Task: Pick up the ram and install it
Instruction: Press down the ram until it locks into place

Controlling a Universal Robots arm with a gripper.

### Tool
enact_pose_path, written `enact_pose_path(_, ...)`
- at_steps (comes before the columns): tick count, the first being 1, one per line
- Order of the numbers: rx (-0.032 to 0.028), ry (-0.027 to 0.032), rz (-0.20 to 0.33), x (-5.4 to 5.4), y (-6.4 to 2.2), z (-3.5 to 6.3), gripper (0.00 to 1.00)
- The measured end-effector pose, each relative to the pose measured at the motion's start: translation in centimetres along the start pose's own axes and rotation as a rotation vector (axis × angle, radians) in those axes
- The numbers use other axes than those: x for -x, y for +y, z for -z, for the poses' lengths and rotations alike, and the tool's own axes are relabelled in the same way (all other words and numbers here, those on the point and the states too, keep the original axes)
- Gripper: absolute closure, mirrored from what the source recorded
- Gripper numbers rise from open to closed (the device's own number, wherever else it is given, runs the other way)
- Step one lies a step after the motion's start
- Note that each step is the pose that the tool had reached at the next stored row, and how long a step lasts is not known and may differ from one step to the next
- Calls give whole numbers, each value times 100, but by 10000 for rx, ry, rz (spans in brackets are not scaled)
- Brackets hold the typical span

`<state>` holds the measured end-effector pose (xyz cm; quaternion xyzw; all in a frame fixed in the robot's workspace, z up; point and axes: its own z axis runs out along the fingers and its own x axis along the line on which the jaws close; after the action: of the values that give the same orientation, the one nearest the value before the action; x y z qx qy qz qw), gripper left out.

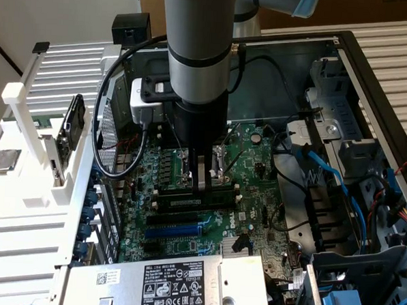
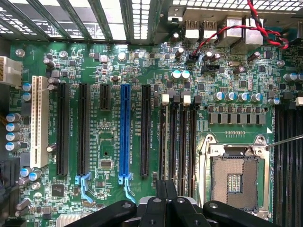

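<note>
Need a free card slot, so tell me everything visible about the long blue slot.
The long blue plastic slot lies flat on the green circuit board, parallel between black slots. A narrow groove runs its length; a paler blue latch caps one end. It looks empty, with nothing touching it.

Grey tubular arm, black bands; black looping cable; white wrist box

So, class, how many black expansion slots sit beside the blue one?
4: two long black slots and one short black slot between the white slot and the blue slot, one long beyond the blue. The claw may hide more.
</note>
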<state>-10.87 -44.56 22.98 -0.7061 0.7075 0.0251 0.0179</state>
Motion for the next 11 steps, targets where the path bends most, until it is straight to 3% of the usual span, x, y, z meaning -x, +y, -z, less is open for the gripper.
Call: enact_pose_path(11,0,-16,1,-3,0,-9,90)
